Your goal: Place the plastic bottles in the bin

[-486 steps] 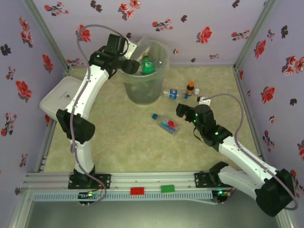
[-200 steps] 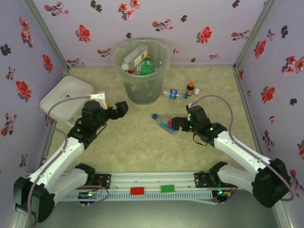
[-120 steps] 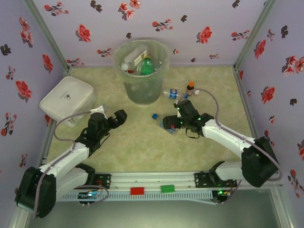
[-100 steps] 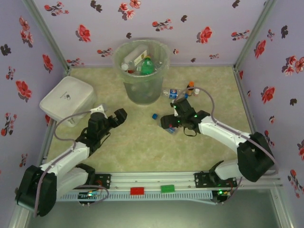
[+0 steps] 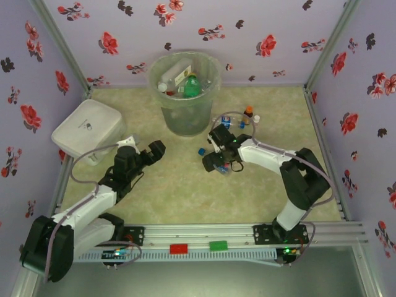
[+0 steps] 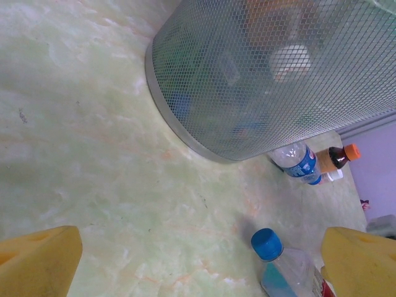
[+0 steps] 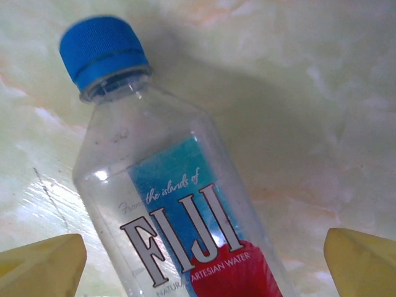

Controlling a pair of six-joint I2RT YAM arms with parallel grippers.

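left gripper (image 5: 156,150) and right gripper (image 5: 212,162) are both held low, spread wide.

Bright, diffuse light; soft shadow right of bottle (image 7: 179,216); top view slightly soft.

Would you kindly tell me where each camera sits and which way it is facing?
Top external: above and behind the bases, looking down on the marbled green table; the left arm and right arm show whole.
Left wrist: low over the table, facing the translucent grey-green round bin; the left arm's yellow fingers in the bottom corners.
Right wrist: close above the clear blue-capped plastic Fiji bottle, facing down; the right arm's yellow fingers flank it.
Shared: both wrist views show that bottle.
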